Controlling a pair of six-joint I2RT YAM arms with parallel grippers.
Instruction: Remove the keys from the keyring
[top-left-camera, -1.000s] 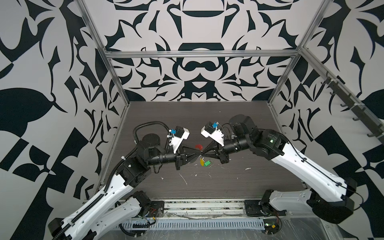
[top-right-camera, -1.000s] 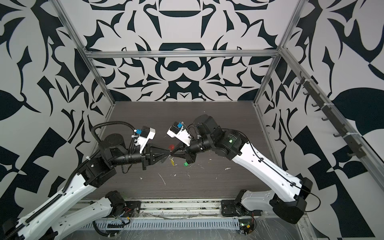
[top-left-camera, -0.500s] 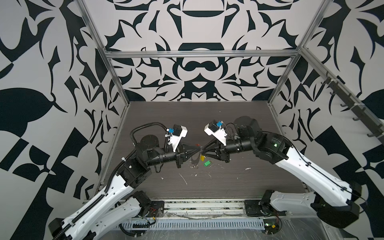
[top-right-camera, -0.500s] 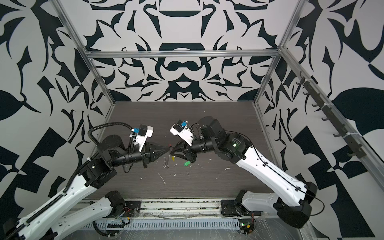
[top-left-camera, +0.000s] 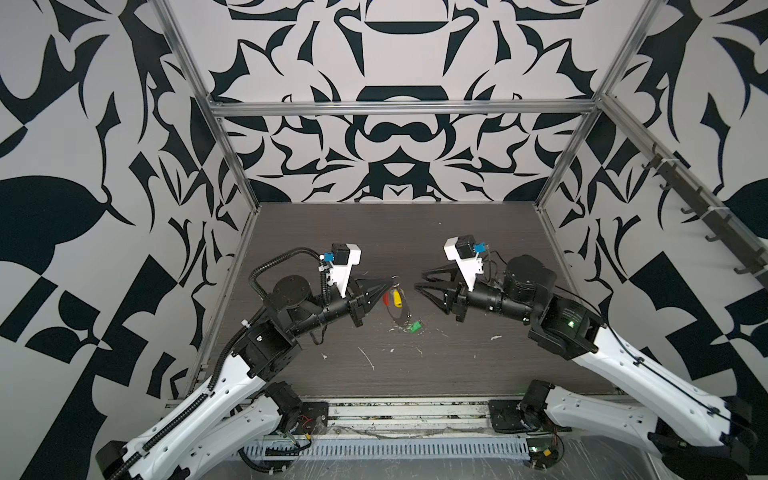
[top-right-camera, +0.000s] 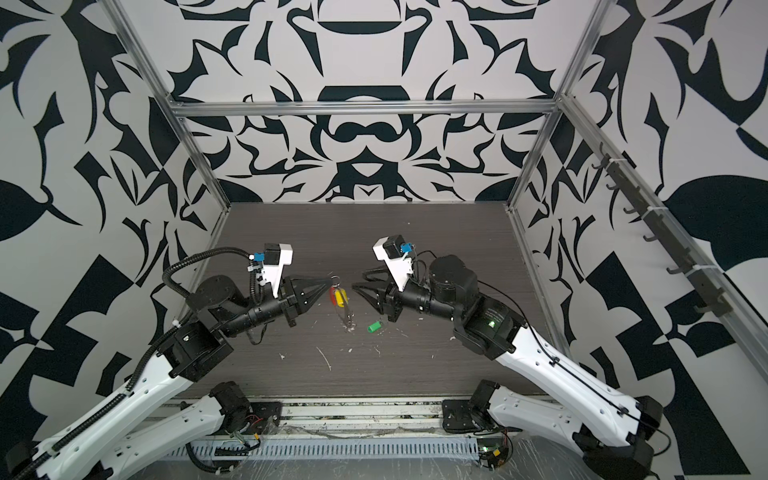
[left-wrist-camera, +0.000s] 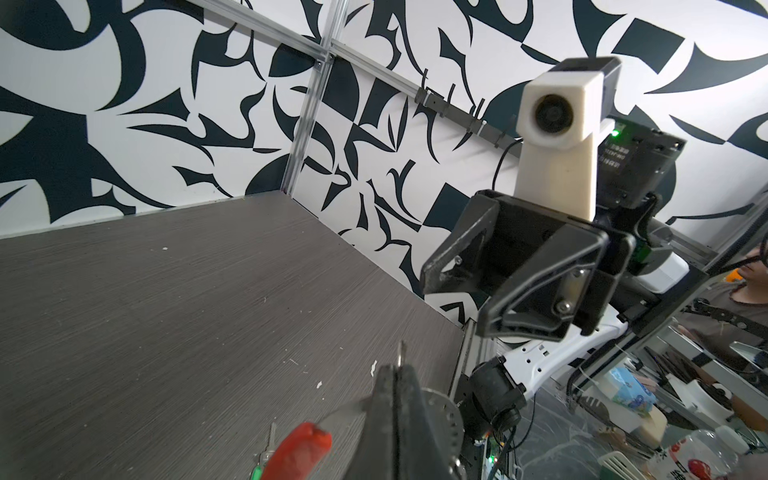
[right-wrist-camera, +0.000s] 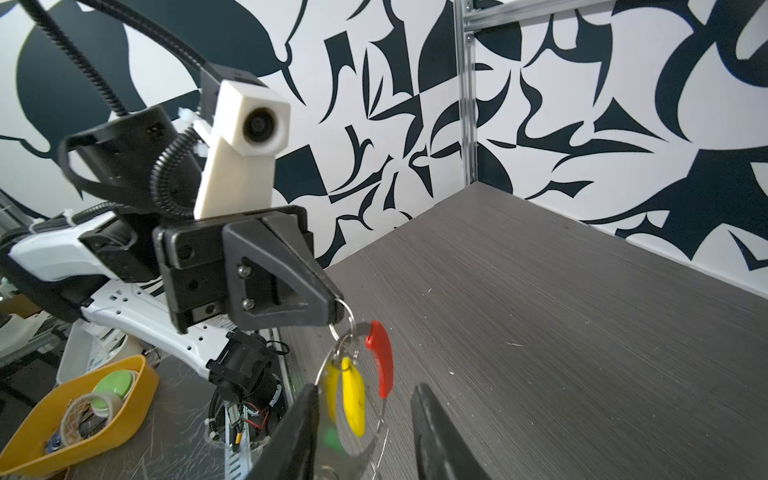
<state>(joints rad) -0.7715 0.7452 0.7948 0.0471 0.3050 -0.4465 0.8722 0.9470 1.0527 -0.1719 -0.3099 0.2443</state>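
Plainly, the left jaws are pinched tight on a small silver ring (right-wrist-camera: 350, 316). The keyring (top-left-camera: 385, 298) hangs from that ring over the desk (top-left-camera: 457, 365). It is a thin silver-grey wire loop, long and narrow in both top views, with a curved, glossy red sleeve (right-wrist-camera: 383, 361) over its upper part. A yellow tag (right-wrist-camera: 353, 399), smooth oblong plastic, dangles beside the sleeve. Whether the second yellow shape next to it in the right wrist view is another tag, I cannot tell. The green tag (top-right-camera: 374, 327) lies flat on the desk, apart from the loop's lower end and on the right arm's side of it. The right jaws stand partly open and hold nothing. Their black wedge-shaped fingers (right-wrist-camera: 432, 432) point at the keyring from near by without touching it. The desk is dark grey with a fine straight grain, dotted with white flecks (top-left-camera: 368, 358).
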